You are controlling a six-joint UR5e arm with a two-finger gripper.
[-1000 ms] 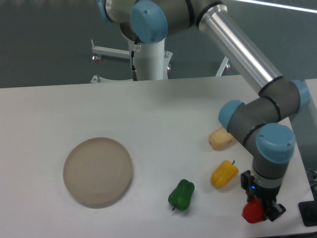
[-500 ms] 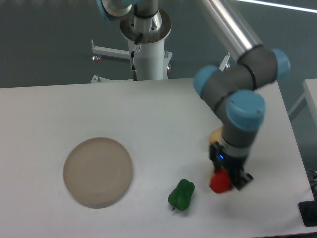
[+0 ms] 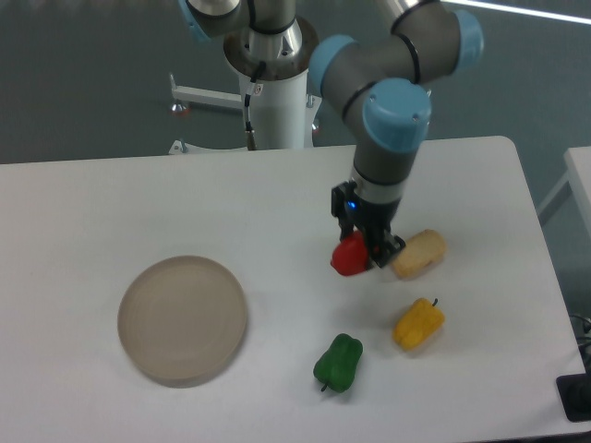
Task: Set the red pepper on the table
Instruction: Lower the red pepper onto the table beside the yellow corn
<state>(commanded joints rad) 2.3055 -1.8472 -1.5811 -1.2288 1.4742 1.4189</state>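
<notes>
My gripper [image 3: 362, 251] is shut on the red pepper [image 3: 348, 257], a small glossy red lump held at the fingertips over the middle-right of the white table [image 3: 277, 203]. The pepper hangs well above the tabletop. The arm comes down to it from the upper right, wrist vertical.
A pale yellow bread-like piece [image 3: 418, 255] lies just right of the gripper. Nearer the front edge are a yellow pepper [image 3: 417, 323] and a green pepper [image 3: 339, 363]. A round beige plate [image 3: 182, 319] sits on the left half.
The arm has carried the red pepper from the front right corner leftward and back, past the yellow pepper, to the middle of the table. The other items have not moved.
</notes>
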